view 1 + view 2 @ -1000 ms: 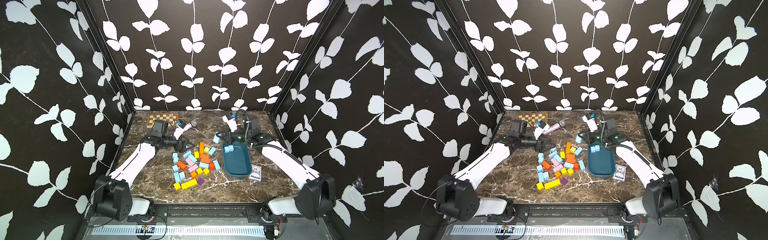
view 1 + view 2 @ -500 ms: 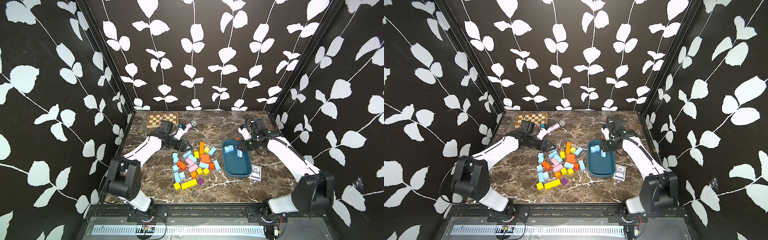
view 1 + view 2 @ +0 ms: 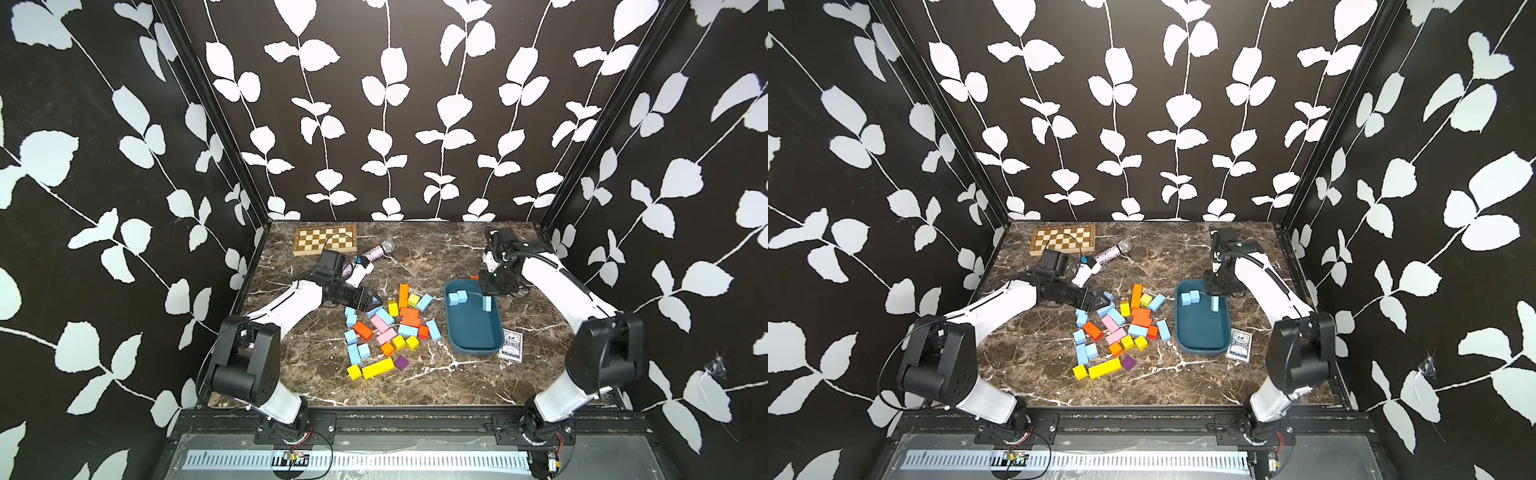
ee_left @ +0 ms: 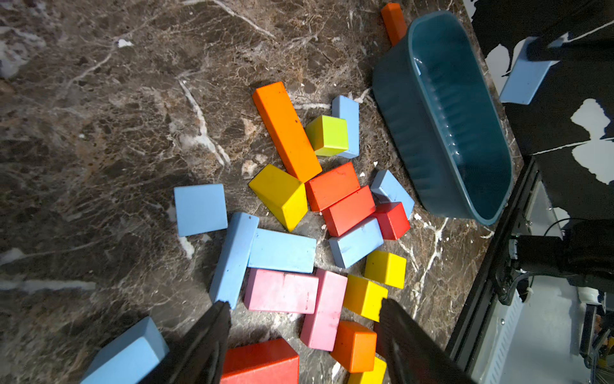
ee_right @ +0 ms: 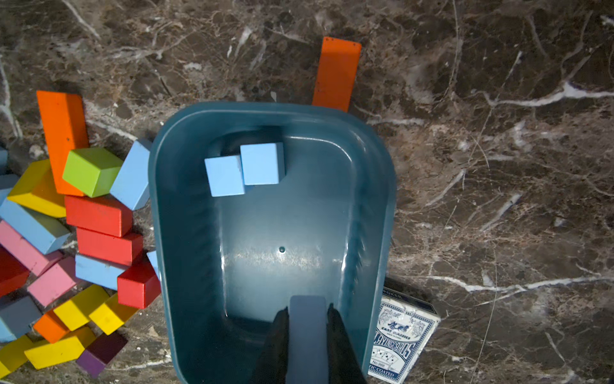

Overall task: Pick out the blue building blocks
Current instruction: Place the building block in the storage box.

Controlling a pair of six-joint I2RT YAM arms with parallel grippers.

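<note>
Nearest to me, most blue building blocks (image 3: 353, 353) lie flat in the pile, their long axes pointing many ways. The left gripper (image 4: 304, 304) is spread wide just above them. Farther, the right gripper (image 5: 307, 311) pinches one blue bar (image 3: 487, 302), long axis upright, over the tray (image 3: 473, 351), which holds two blue cubes (image 3: 457, 297).

A back wall (image 3: 399, 104) and two side walls (image 3: 104, 166) close in the cell, all black and printed with white leafy vines. Black corner posts (image 3: 212, 108) join them. The desk (image 3: 415, 386) is dark brown marble veined white, evenly lit, with a black rail (image 3: 415, 419) along its front edge
</note>
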